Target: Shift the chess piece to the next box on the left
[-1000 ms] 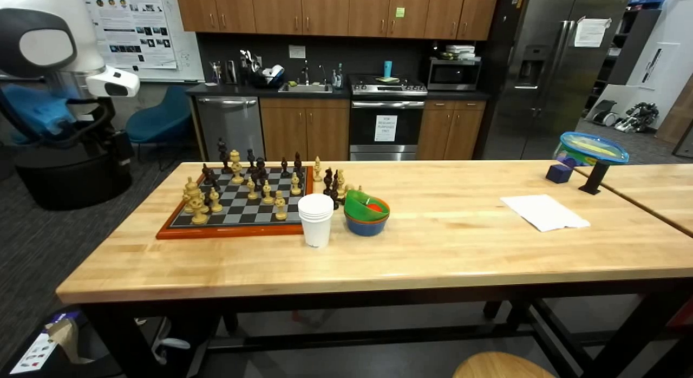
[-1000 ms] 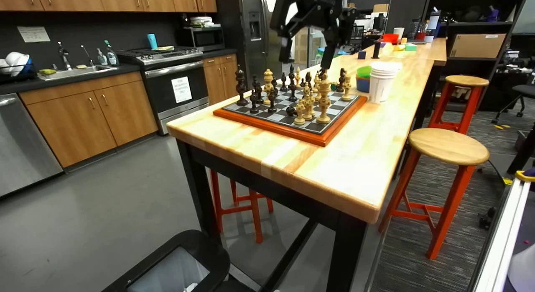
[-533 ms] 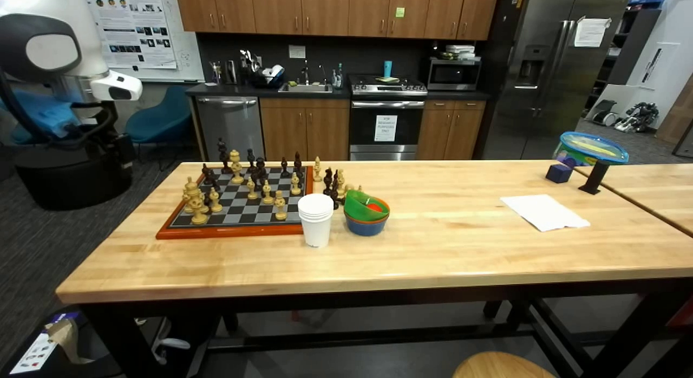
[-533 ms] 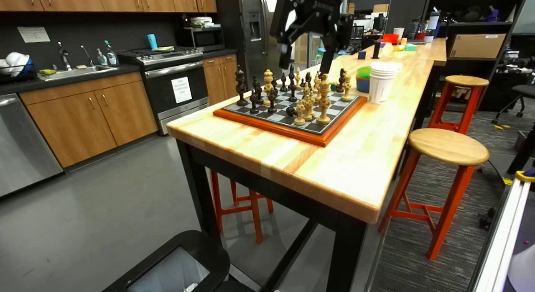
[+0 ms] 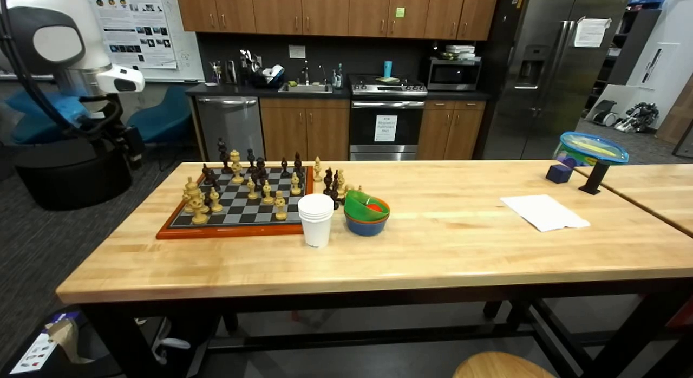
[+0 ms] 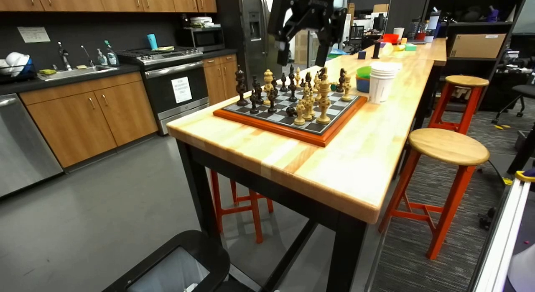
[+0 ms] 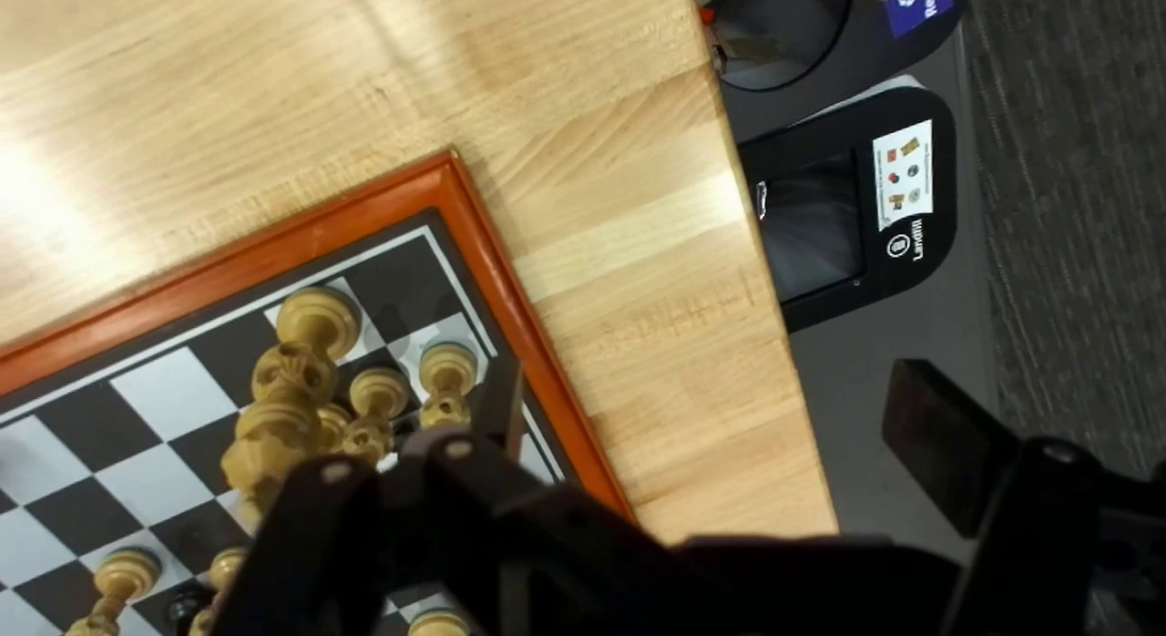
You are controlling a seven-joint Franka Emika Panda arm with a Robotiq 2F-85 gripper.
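Lying on wooden table [image 5: 460, 221], chessboard [image 5: 241, 210], cabinets [image 5: 337, 11] beyond.

Lab kitchen, stove [image 5: 388, 105] bearing a "for research purposes only" sign [image 5: 385, 128], fridge [image 5: 547, 99], sink [image 5: 306, 88], microwave [image 5: 453, 74]

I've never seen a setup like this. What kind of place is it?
Most likely a shared kitchen area in a research lab: an oven stands between wooden cabinets, the sign on it reads "For research purposes only", and in the wrist view a bin is marked "Landfill".
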